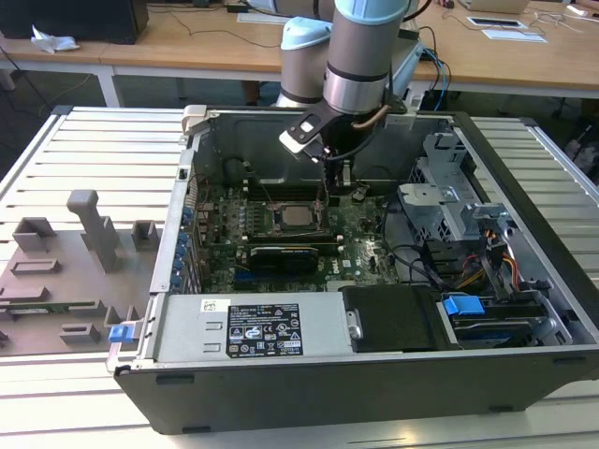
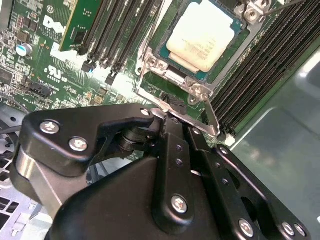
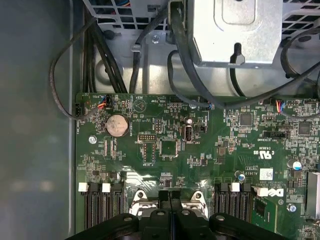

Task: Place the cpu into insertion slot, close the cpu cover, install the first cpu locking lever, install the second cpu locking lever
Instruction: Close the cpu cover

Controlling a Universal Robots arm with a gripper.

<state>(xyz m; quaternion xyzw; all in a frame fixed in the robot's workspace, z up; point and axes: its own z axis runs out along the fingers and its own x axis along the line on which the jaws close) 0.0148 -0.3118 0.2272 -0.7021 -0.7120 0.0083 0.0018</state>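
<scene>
Slatted desk (image 1: 84, 140) holds the open case (image 1: 524, 187); cpu (image 2: 202, 35) sits in its socket, the cpu cover (image 2: 152, 64) open. Clenched end effector (image 1: 328, 192), at its 7 o'clock in the exterior view, meets a locking lever (image 2: 212, 117), seemingly unlatched.

cpu (image 2: 202, 35) in socket, cpu cover (image 2: 196, 90) open, mem slots (image 2: 265, 60) both sides; fingers (image 2: 172, 137) at cover's edge

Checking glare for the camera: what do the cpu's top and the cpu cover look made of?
The cpu: apparently metal top, dull satin finish, soft even sheen. The cpu cover: probably stamped steel, brighter silver-grey, sharp glints along edges.
</scene>
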